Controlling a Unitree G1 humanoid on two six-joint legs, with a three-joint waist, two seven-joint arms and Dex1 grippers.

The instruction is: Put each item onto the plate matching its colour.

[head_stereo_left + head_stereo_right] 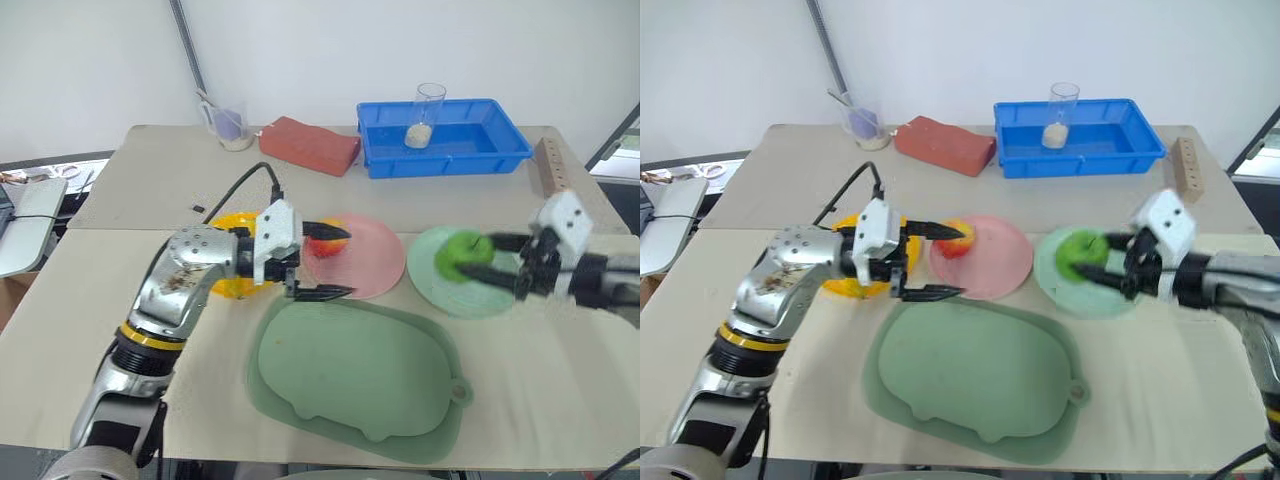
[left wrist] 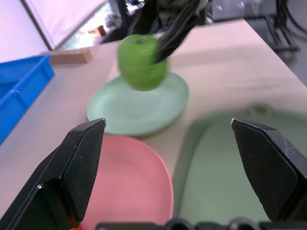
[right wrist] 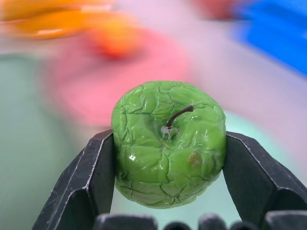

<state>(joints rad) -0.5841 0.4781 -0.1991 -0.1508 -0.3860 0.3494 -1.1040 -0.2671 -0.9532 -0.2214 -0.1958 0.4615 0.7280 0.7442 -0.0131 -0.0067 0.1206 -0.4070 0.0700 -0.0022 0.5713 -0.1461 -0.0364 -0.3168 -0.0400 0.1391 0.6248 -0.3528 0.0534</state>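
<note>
At centre right of the head views, the right gripper [image 1: 492,258] pinches the green apple [image 1: 462,254] between its two black fingers, one finger on each side; the wrist view shows the apple's stem facing the camera and its crackled glossy skin. Apple sits over the mint green plate [image 1: 470,296], at the plate's upper left part; whether it touches the plate or hangs just above cannot be told from the head views, though the left wrist view shows it raised over the plate surface. At centre left, the left gripper [image 1: 333,262] is spread wide, fingers pointing toward frame right, one finger above and one below the left edge of the pink plate [image 1: 375,260]. Red-and-yellow apple [image 1: 325,242] lies on the pink plate at its left side, just beside the upper finger; contact with that finger not resolvable. Yellow plate [image 1: 232,283] lies left of the pink plate, mostly hidden behind the left wrist; banana not clearly made out. Large dull-green tray [image 1: 355,372] occupies the lower centre of the bench [image 1: 120,200], just below the pink and mint plates. Upper frame: blue bin [image 1: 440,152] holding a clear cup [image 1: 427,115], red brick-like block [image 1: 310,145] to its left, wooden block [image 1: 553,165] at far right
</note>
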